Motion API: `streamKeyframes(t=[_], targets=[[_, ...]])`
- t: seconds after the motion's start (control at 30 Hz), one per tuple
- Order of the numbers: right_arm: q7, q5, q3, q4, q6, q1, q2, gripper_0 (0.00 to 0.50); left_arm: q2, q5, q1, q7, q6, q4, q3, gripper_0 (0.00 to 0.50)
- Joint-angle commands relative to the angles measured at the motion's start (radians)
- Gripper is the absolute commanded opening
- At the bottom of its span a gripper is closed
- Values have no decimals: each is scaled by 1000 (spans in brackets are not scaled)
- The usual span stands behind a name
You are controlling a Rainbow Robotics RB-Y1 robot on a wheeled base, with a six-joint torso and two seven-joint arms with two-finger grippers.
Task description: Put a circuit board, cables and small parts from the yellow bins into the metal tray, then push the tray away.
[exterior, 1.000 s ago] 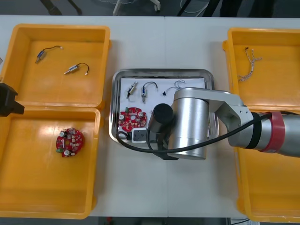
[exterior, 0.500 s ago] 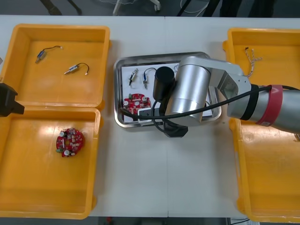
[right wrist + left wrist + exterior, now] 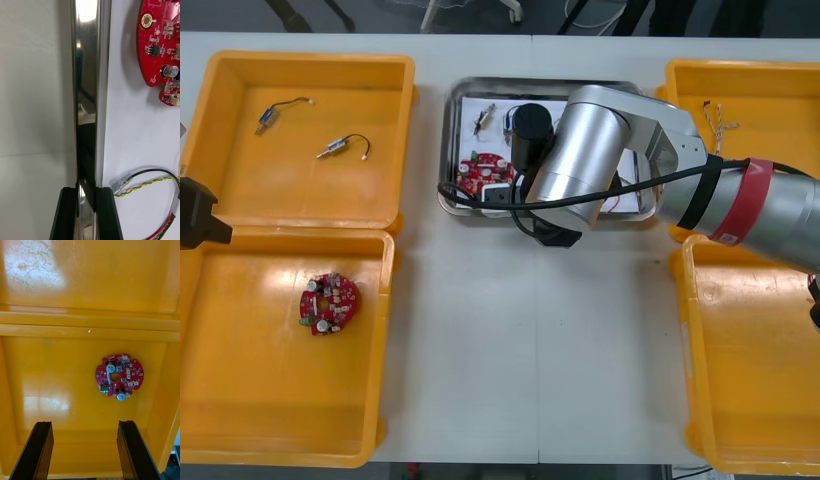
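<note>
Clearance is widest on the pale bench point(image 3: 530, 350) nearer the robot, where a broad bare strip is left between the yellow plastic bins. The shiny rectangular metal tray point(image 3: 452, 150) is set far up the bench. Its right end lies just beside the far right yellow bin point(image 3: 760, 190), and a narrow gap is kept from the far left yellow bin point(image 3: 300, 190). Much of the tray is covered in the front view by the silver right arm, which reaches across from the right. In the right wrist view the right gripper point(image 3: 88, 213) is seen with its black jaws closed on the polished rim, one jaw over the bench and one over the white lining. Just beside the inner jaw a twisted green and yellow cable point(image 3: 150, 183) with a small metal end is laid. Farther along lies a round red circuit board point(image 3: 161, 48) studded with components. The left gripper point(image 3: 84, 450) is held with its jaws wide apart above the smooth, glossy near left yellow bin point(image 3: 56, 371), where a second round red circuit board point(image 3: 119, 377) lies flat. Two small metal parts point(image 3: 345, 147) on black leads are seen in the far left bin, and a twisted blue and white cable point(image 3: 715, 130) in the far right one.
</note>
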Motion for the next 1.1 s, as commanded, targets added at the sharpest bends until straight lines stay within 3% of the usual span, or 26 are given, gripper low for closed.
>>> streamKeyframes(t=[0.03,0.47,1.1], targets=[[34,22,-37,29,-57,-19,13,0,43,7,16,-77,6,-27,32,500],[34,118,-42,60,-169,-19,11,0,43,7,16,-77,6,-27,32,500],[37,178,-53,126,-308,-41,13,0,43,7,16,-77,6,-27,32,500]])
